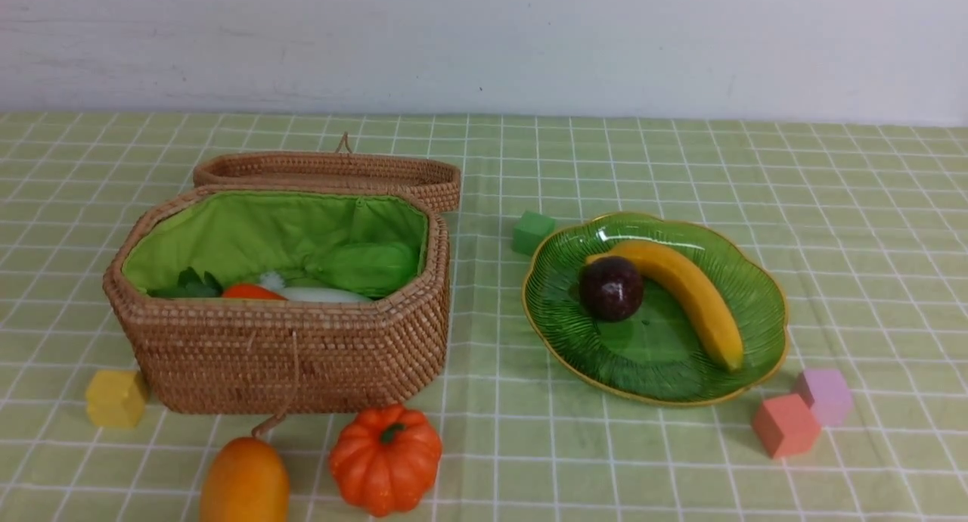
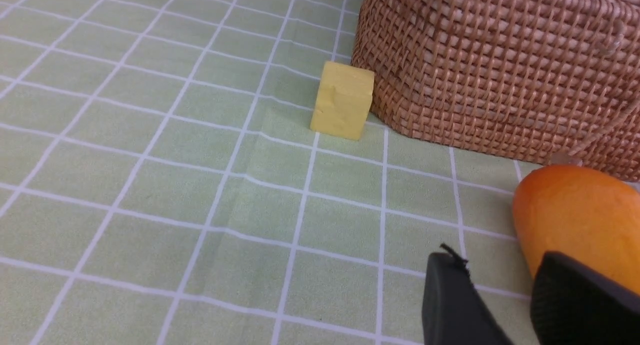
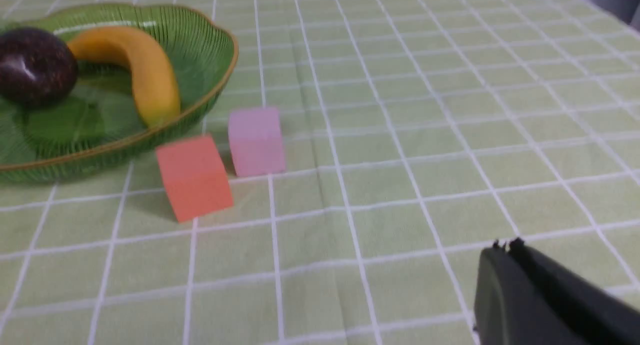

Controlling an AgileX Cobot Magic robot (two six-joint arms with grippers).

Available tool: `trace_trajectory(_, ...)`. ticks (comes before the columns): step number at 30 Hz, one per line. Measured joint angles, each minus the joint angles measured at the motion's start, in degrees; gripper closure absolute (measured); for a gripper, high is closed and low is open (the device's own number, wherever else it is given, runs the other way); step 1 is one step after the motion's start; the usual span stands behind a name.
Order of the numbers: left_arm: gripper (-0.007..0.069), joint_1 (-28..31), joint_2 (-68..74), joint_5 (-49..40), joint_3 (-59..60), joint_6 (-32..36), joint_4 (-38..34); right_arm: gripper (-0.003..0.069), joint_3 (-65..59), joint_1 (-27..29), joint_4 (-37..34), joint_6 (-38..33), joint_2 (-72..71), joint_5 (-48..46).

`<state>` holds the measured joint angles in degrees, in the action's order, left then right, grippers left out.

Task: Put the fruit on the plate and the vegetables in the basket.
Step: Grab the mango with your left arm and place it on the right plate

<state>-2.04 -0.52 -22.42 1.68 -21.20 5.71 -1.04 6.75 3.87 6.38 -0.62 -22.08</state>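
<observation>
Front view: the open basket point(image 1: 287, 355) holds the carrot point(image 1: 253, 291), the radish point(image 1: 321, 295) and the pale green vegetable point(image 1: 370, 265). The plate point(image 1: 658, 355), right of the basket, carries the banana point(image 1: 692, 295) and the maroon fruit point(image 1: 611, 287). Two things are not yet sorted. The mango point(image 1: 243, 480) and the pumpkin point(image 1: 386, 458) lie on the desk just in front of the basket, and the basket's cord point(image 1: 291, 378) hangs down to the mango's far tip. Neither arm shows here.

Left wrist view: the left end effector point(image 2: 500, 275) hovers low over the desk in front of the basket, jaws apart and empty. The fingers are still short of the mango, and the yellow cube point(image 2: 344, 100) sits at the basket's corner. The step in hand looks like taking the mango. The gap looks narrower than the fruit, so the jaws should spread wider. They should then straddle its middle across the short width and close gently, since the smooth skin may slip. Lifting straight up would keep it clear of the cord and the pumpkin.

Right wrist view: the basket is out of frame. The right end effector point(image 3: 505, 255) hangs above bare desk with its jaws together, holding nothing. It is free to take the pumpkin afterwards.
</observation>
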Motion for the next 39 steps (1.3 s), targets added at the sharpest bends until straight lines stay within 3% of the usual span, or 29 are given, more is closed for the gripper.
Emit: trace_trajectory(39, 0.0386, 0.0, 0.0, 0.5, 0.0, 0.2, 1.6, 0.0615, 0.0, 0.0, -1.0, -0.1, 0.0, 0.1)
